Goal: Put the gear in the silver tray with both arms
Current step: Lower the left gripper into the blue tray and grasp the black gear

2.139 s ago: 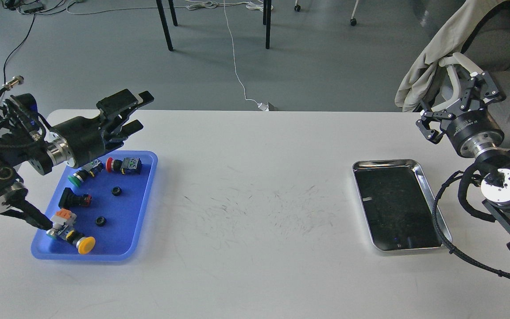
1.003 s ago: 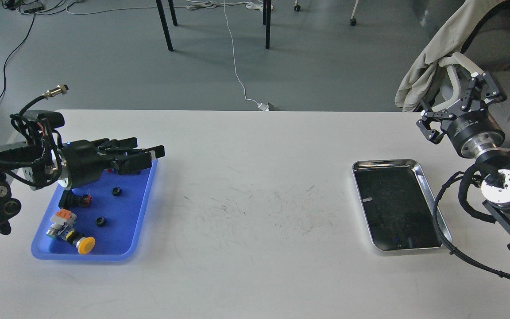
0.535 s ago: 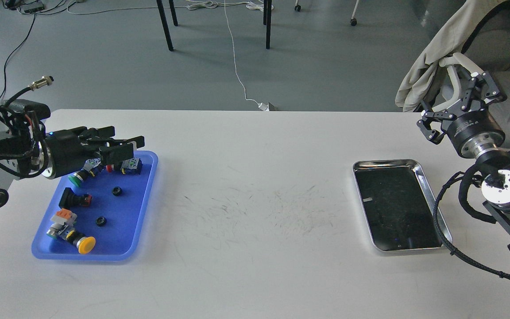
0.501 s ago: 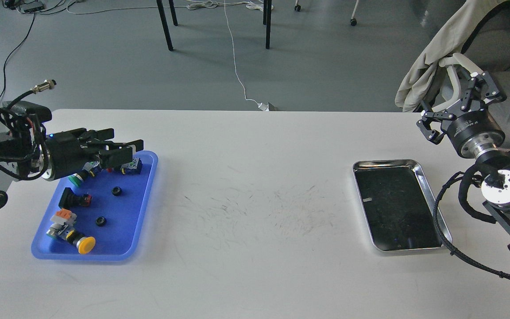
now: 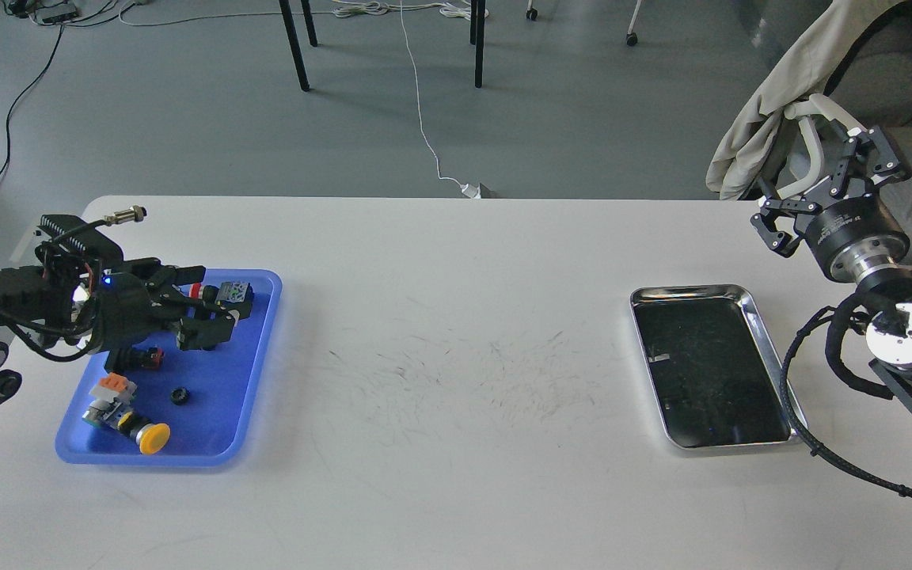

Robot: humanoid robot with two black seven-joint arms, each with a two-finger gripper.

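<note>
I look down from the head camera at a white table (image 5: 456, 443). At the far left sits a blue plastic tray (image 5: 254, 360) holding small parts. My left gripper (image 5: 207, 310) reaches in low over the tray's back part, its dark fingers parted by a modest gap with nothing visibly held between them. One small black gear (image 5: 180, 394) lies free on the tray floor, just below and left of the fingertips, apart from them. Whether a second gear lies under the fingers I cannot tell, since the gripper covers that spot.

Other parts share the tray: a red-capped push button switch (image 5: 222, 293) near the back rim, a yellow-capped one (image 5: 135, 427) at the front left, and an orange-topped block (image 5: 112, 385) touching it.

The silver tray (image 5: 757, 317) sits well apart on the right side of the table, its dark reflective bottom holding nothing. My right gripper (image 5: 828, 190) hangs raised beyond that tray's far right corner, fingers spread wide, holding nothing. A beige cloth (image 5: 788, 87) is draped over a chair behind it.
</note>
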